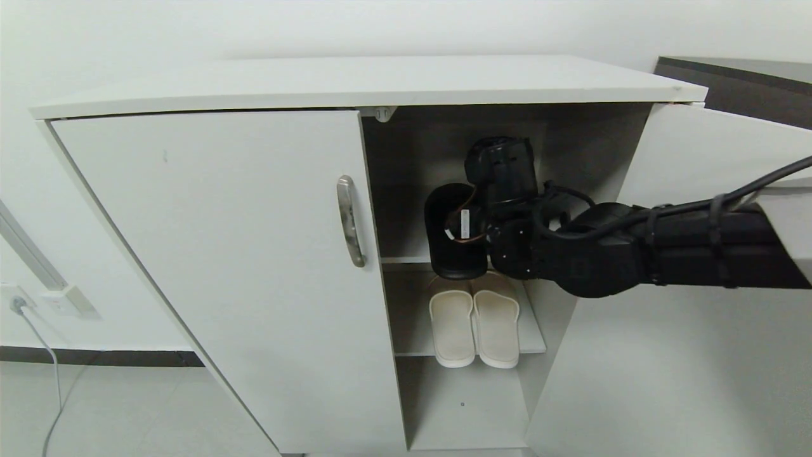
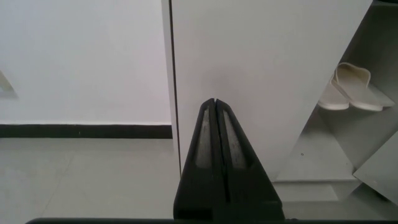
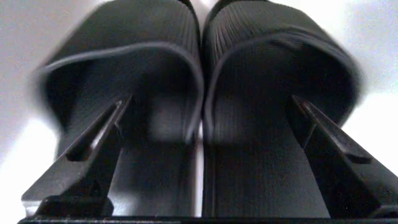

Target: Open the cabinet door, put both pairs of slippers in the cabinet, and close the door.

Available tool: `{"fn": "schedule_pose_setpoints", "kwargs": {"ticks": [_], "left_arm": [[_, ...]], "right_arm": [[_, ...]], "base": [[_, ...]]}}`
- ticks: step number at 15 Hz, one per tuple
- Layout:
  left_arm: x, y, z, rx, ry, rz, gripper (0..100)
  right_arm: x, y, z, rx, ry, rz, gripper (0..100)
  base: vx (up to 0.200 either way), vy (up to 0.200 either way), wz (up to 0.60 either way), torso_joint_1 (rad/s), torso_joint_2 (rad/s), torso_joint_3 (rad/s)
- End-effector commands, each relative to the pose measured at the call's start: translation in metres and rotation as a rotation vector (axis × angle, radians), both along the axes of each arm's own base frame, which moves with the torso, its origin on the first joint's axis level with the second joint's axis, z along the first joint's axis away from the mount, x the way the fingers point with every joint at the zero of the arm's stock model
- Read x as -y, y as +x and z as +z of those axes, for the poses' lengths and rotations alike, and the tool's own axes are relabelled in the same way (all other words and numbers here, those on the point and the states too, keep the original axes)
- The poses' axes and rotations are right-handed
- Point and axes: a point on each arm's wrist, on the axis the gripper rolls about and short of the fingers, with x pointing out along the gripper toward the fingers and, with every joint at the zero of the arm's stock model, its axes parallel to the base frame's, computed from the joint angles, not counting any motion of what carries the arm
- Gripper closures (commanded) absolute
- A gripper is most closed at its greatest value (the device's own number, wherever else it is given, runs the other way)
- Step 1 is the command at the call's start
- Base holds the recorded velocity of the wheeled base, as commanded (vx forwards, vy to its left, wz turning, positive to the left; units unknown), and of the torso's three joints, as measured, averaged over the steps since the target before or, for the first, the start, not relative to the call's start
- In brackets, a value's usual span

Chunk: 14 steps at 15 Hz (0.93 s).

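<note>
The left gripper (image 2: 215,106) hung low before the cabinet's (image 1: 380,79) shut left door (image 1: 222,273), jaws pressed together, empty. Past the open right door (image 1: 698,152), the right gripper (image 3: 208,106) had the black slippers (image 1: 444,254) side by side between its open jaws at the upper shelf (image 1: 399,259). The white slippers (image 1: 474,327) lay on the shelf below.

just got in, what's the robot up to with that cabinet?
The right end effector is open, with the black slippers as a pair between its jaws inside the cabinet, at the upper shelf. The white slippers already sit side by side on the shelf below. The right door is open, the left door shut. The left end effector is closed and empty, facing the left door.
</note>
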Motion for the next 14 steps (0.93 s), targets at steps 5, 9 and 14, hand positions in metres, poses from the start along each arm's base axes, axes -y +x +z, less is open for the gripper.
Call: {"fn": "schedule_pose_setpoints", "kwargs": {"ticks": [5,9,14], "left_arm": [[0.0,0.0,0.0,-0.002,0.0,0.001,100],[0.0,0.0,0.0,-0.002,0.003,0.001,100],[0.0,0.0,0.0,-0.002,0.006,-0.004,100]], "right_arm": [[0.03,-0.083,0.029,0.025,0.031,0.11,0],[0.049,-0.14,0.024,0.053,0.093,0.333,0],[0.059,-0.149,0.0,0.098,0.052,0.446,100]], "base": [[0.0,0.0,0.0,0.0,0.0,0.0],[0.0,0.0,0.0,0.0,0.0,0.0],[0.0,0.0,0.0,0.0,0.0,0.0]]}}
